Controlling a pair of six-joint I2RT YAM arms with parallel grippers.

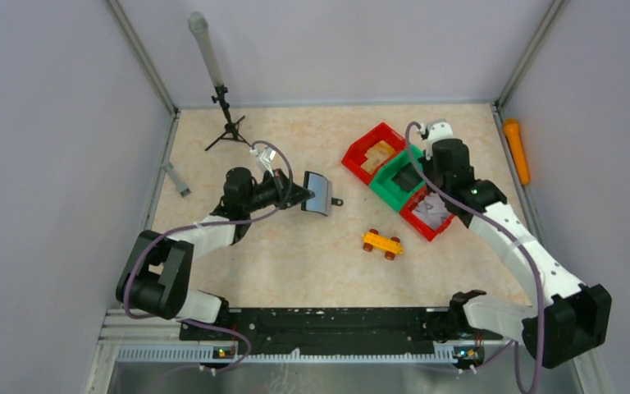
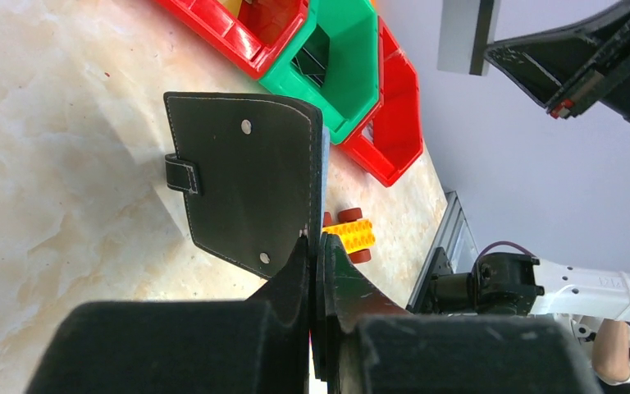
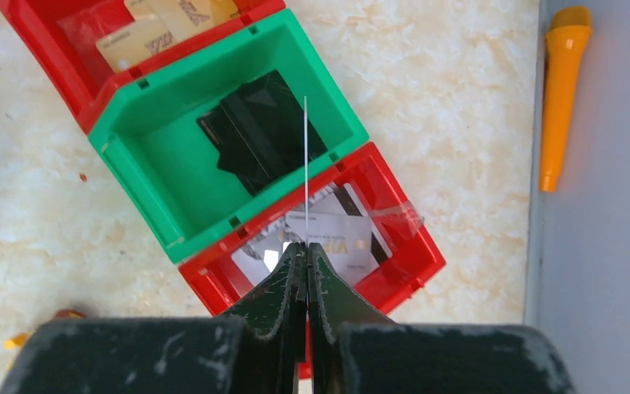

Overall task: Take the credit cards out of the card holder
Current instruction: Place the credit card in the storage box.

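The black card holder (image 1: 318, 194) hangs lifted over the table's middle. My left gripper (image 1: 304, 195) is shut on one edge of it. In the left wrist view the card holder (image 2: 246, 180) shows its stitched outer face, strap tab and silver snaps, with my left gripper (image 2: 316, 240) pinching its right edge. My right gripper (image 3: 306, 246) is shut on a credit card (image 3: 305, 164) seen edge-on as a thin white line, above the bins. Other credit cards (image 3: 340, 238) lie in the near red bin (image 3: 406, 263), and more cards (image 3: 152, 37) in the far red bin.
A green bin (image 3: 131, 156) between the red ones holds a black lump (image 3: 262, 139). A yellow-orange toy car (image 1: 382, 244) sits near the table's middle. An orange toy microphone (image 1: 518, 150) lies by the right wall. A small tripod (image 1: 225, 123) stands at the back left.
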